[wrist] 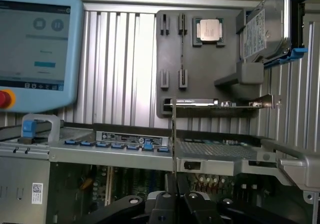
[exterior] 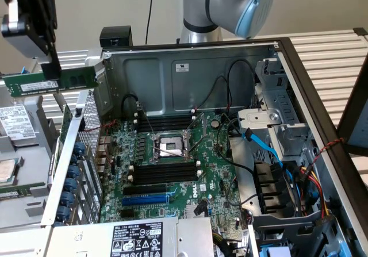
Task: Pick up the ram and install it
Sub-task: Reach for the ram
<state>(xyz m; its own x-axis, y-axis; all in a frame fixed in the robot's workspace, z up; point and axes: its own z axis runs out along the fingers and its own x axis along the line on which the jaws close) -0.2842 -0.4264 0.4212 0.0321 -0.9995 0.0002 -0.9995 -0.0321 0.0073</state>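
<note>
Green ram [exterior: 49,82] hung clamped in the end effector [exterior: 50,69], lifted clear above the case's [exterior: 190,67] edge. Installing was not yet done: the black slots [exterior: 167,171] looked empty, well apart from it.

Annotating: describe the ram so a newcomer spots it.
Find the open computer case; by its upper corner on the exterior view's left hangs the black gripper. Its jaws clamp the ram: a long green stick with a white label, held aloft, unlike the black memory slots inside.
</note>
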